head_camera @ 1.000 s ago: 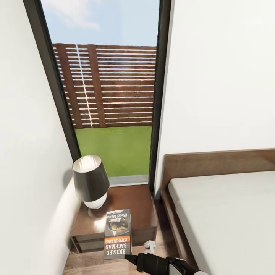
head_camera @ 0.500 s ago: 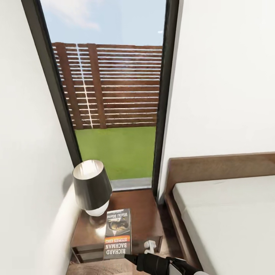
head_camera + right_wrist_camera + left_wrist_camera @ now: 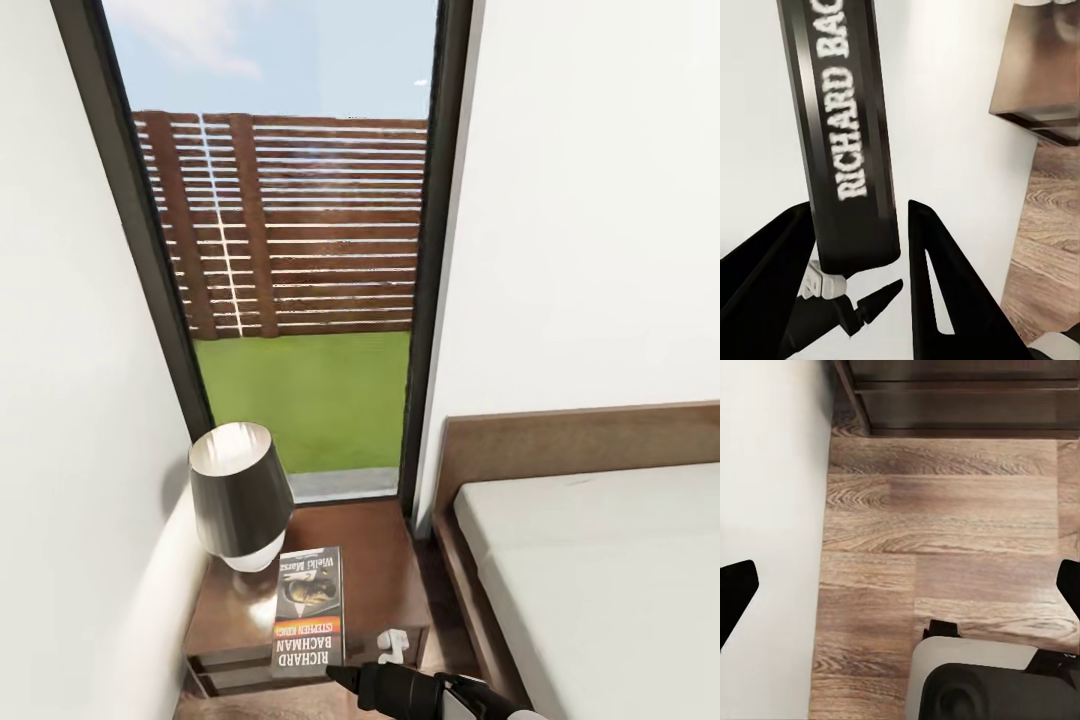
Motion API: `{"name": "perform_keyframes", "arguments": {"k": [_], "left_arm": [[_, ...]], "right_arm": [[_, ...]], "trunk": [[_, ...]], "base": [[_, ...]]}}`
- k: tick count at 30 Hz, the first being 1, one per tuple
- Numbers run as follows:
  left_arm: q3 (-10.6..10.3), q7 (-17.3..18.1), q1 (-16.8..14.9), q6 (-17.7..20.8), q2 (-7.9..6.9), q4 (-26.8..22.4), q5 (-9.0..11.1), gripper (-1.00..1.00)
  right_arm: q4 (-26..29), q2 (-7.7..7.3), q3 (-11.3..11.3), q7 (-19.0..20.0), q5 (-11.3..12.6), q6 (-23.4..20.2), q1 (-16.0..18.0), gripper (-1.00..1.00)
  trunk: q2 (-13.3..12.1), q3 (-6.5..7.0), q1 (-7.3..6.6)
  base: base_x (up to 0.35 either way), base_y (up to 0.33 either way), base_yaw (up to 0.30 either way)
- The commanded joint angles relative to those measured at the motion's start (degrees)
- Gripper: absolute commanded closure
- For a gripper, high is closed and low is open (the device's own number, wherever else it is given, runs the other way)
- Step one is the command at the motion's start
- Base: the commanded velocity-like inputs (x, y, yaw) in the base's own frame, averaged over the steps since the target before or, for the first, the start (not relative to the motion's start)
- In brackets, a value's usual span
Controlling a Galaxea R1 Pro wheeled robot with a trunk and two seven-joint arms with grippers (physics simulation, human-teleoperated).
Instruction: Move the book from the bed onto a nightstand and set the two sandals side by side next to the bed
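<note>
Currently the right gripper [image 3: 859, 259] is clamped on the book [image 3: 309, 610], held over the nightstand [image 3: 370, 560] front edge, apparently not resting; lamp [image 3: 238, 492] at back-left corner. Left gripper [image 3: 900, 592] fingers apart.

Glossy black right end effector [image 3: 855, 247], tapered black fingers [image 3: 937, 292], white forearm shell

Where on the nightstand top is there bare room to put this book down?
The book, clamped in the right end effector, hangs over the nightstand front. Bare wood lies between the book and the edge nearest the bed, and behind it toward the window. The lamp crowds the wall-side back corner.
</note>
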State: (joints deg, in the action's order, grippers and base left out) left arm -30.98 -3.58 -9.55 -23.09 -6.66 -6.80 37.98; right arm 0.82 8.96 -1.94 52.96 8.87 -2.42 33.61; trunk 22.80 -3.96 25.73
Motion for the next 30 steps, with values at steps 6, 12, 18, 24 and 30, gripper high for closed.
{"name": "perform_keyframes", "arguments": {"k": [6,12,18,24,30], "left_arm": [[-0.5,-0.4,0.0,-0.1,-0.02,-0.1,0.1,-1.00],[-0.5,-0.4,0.0,-0.1,-0.02,-0.1,0.1,-1.00],[-0.5,-0.4,0.0,-0.1,-0.02,-0.1,0.1,-1.00],[-0.5,-0.4,0.0,-0.1,-0.02,-0.1,0.1,-1.00],[-0.5,-0.4,0.0,-0.1,-0.02,-0.1,0.1,-1.00]], "right_arm": [[0.0,0.00,-0.1,0.1,0.2,-0.2,0.1,1.00],[0.0,0.00,-0.2,0.1,0.2,-0.2,0.1,1.00],[0.0,0.00,-0.2,0.1,0.2,-0.2,0.1,1.00],[0.0,0.00,-0.2,0.1,0.2,-0.2,0.1,1.00],[0.0,0.00,-0.1,0.1,0.2,-0.2,0.1,1.00]], "trunk": [[0.1,-0.13,0.05],[0.1,-0.13,0.05],[0.1,-0.13,0.05],[0.1,-0.13,0.05],[0.1,-0.13,0.05]], "base": [[0.248,0.001,0.000],[0.301,0.000,0.009],[0.214,0.000,0.029],[0.086,0.000,0.008],[0.027,0.000,0.002]]}}
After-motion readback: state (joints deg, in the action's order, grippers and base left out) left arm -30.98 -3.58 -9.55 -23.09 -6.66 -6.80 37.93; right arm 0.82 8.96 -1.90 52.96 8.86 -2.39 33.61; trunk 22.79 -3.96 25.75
